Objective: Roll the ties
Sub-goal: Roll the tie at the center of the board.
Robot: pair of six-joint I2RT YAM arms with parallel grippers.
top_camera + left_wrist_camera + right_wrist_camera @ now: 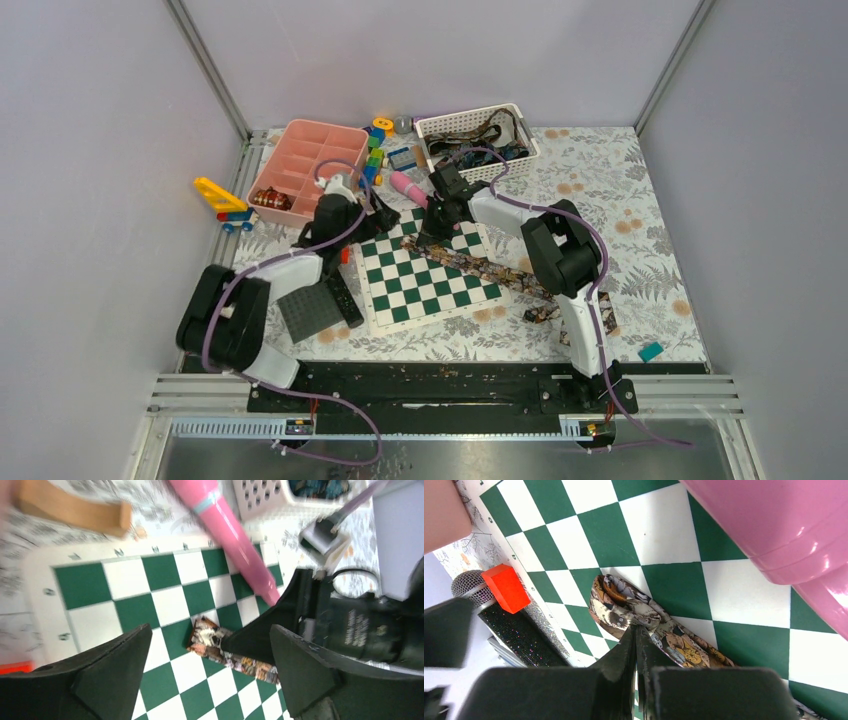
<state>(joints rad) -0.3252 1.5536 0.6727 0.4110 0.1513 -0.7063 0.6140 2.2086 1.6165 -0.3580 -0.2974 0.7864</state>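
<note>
A patterned brown tie (480, 265) lies diagonally across the green-and-white chessboard (430, 295). Its far-left end is folded over on itself (621, 602). My right gripper (428, 238) is shut, its tips (636, 628) resting on the tie just behind that fold. My left gripper (385, 215) hangs open over the same end (207, 639), one finger (120, 660) on either side and touching nothing. The right gripper's dark fingers (270, 622) cover part of the tie in the left wrist view. More ties (480, 135) sit in the white basket (470, 113).
A pink bottle (408, 186) lies on the board's far edge, close to both grippers (235, 535). A pink tray (305, 160) and small toys stand at the back left. A black microphone (343, 298) and grey plate (308, 312) lie left of the board. An orange block (505, 587) sits there too.
</note>
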